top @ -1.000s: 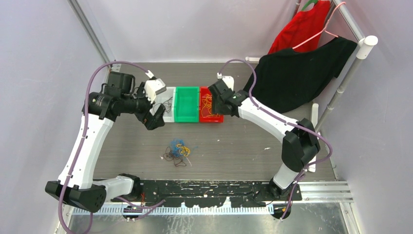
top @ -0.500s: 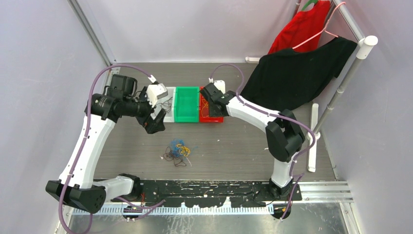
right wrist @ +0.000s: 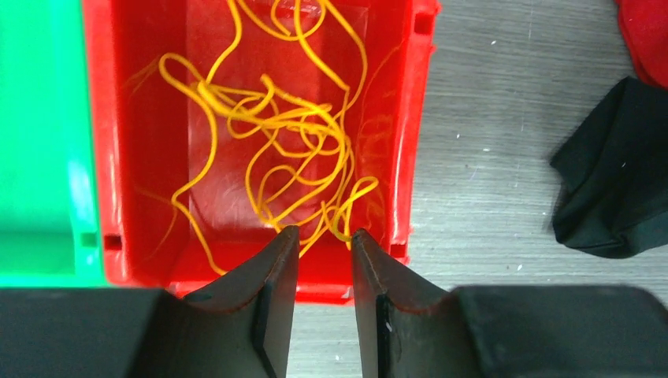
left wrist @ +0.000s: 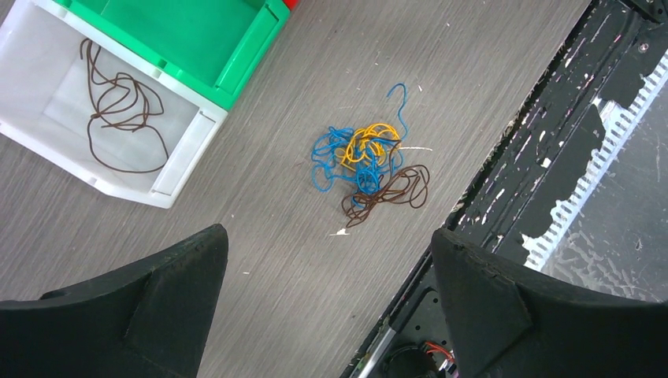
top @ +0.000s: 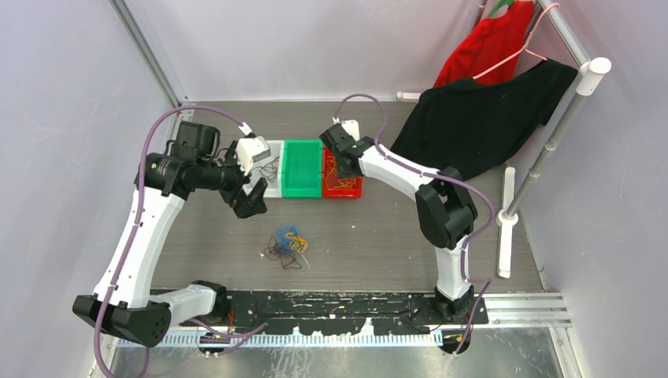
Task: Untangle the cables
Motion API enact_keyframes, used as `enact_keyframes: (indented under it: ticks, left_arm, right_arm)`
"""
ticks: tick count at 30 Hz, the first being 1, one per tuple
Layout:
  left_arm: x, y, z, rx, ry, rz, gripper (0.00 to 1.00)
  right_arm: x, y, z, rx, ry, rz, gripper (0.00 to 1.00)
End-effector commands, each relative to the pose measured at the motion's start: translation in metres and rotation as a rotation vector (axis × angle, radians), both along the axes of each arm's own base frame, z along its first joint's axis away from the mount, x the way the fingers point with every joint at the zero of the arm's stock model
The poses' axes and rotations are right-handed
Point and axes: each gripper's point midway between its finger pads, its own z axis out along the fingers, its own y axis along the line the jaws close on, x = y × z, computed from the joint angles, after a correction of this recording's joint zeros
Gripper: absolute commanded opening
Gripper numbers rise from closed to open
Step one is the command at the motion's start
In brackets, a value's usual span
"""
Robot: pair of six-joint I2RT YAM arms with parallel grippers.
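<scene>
Now right gripper [right wrist: 324,236] narrowed, empty, over red bin's [right wrist: 417,118] near wall; yellow cable [right wrist: 268,126] lies inside. Left gripper [left wrist: 328,235] wide, empty. I judge tangle [left wrist: 366,169] short of bin still unsorted.

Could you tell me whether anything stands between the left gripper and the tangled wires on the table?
Nothing visible: only bare grey tabletop between the left gripper and the blue, yellow and brown wire tangle.

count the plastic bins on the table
3, in a row on the table: white bin left, green bin middle, red bin right. None appears hidden.
</scene>
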Motion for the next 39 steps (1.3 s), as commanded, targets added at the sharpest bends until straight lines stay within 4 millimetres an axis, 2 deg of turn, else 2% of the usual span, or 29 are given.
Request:
enact_keyframes:
  ticks: [1, 6, 11, 14, 19, 22, 23, 26, 29, 31, 34, 38, 39]
  left_arm:
    - [-0.003, -0.003, 0.018, -0.034, -0.063, -0.025, 1.00]
    - [-0.003, -0.003, 0.017, -0.034, -0.057, -0.027, 1.00]
    - [-0.014, -0.007, 0.011, -0.056, -0.005, -0.068, 0.99]
    - [-0.014, -0.007, 0.002, -0.050, 0.022, -0.068, 0.99]
    - [-0.002, -0.003, -0.023, -0.010, 0.028, -0.043, 0.99]
    - [0.003, 0.001, -0.051, 0.022, 0.051, -0.029, 0.99]
    - [0.004, 0.002, -0.059, 0.031, 0.055, -0.024, 0.99]
    - [0.002, 0.004, -0.078, 0.042, 0.072, -0.030, 0.99]
    - [-0.003, 0.005, -0.094, 0.057, 0.090, -0.063, 0.90]
    - [-0.005, 0.007, -0.107, 0.077, 0.085, -0.097, 0.80]
    - [-0.005, 0.008, -0.128, 0.093, 0.095, -0.127, 0.68]
    - [0.002, 0.004, -0.147, 0.089, 0.120, -0.140, 0.64]
    - [0.004, 0.002, -0.151, 0.084, 0.127, -0.149, 0.63]
  right_arm:
    - [0.025, 0.000, 0.014, -0.001, -0.054, -0.005, 0.36]
    - [0.033, 0.008, 0.002, -0.004, -0.039, -0.004, 0.35]
    - [0.038, 0.018, -0.012, 0.009, -0.010, -0.005, 0.35]
    - [0.041, 0.020, -0.019, 0.002, -0.001, -0.006, 0.35]
    - [0.040, 0.033, -0.026, 0.058, 0.032, 0.019, 0.38]
    - [0.043, 0.037, -0.007, 0.107, 0.012, 0.022, 0.39]
    - [0.041, 0.041, 0.007, 0.150, 0.001, 0.040, 0.40]
    - [0.041, 0.038, 0.044, 0.188, -0.063, 0.053, 0.46]
    - [0.031, 0.036, 0.074, 0.227, -0.100, 0.075, 0.57]
    - [0.021, 0.036, 0.088, 0.259, -0.112, 0.092, 0.63]
    - [0.000, 0.038, 0.098, 0.288, -0.108, 0.133, 0.69]
    - [-0.023, 0.039, 0.100, 0.331, -0.101, 0.172, 0.74]
    - [-0.026, 0.041, 0.106, 0.362, -0.114, 0.178, 0.75]
